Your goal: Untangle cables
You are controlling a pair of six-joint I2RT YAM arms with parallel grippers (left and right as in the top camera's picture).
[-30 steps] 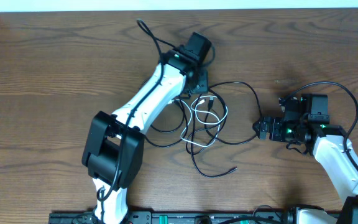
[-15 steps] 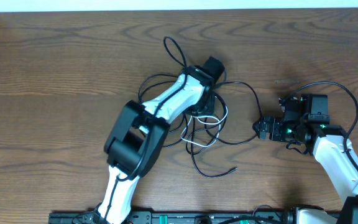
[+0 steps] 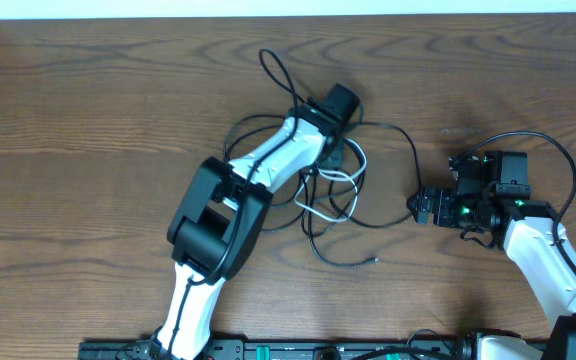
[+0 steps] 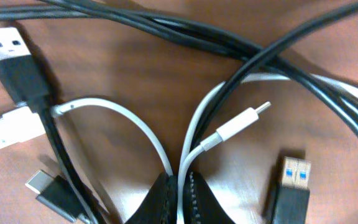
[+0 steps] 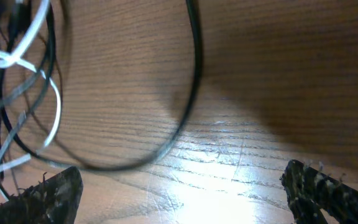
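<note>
1. Left gripper (image 4: 179,186): jaws pinched narrow on the thin white cord (image 4: 191,127), which runs straight up out of the gap between the 2 ribbed pads (image 4: 197,200).
2. Thin black cords (image 4: 166,28) cross above and beside the white one. One of them sits in the jaws (wrist view only).
3. Flat black USB plug (image 4: 14,59) lies at upper left, apart from the pads.
4. The tangle sits mid-table on the dark brown wooden table (image 3: 88,120), under the left wrist.
5. Right gripper (image 3: 423,207): jaws wide and holding nothing, just right of the tangle.
6. In the right wrist view 1 black loop (image 5: 197,62) lies ahead of the fingertips (image 5: 316,186), not between them.
</note>
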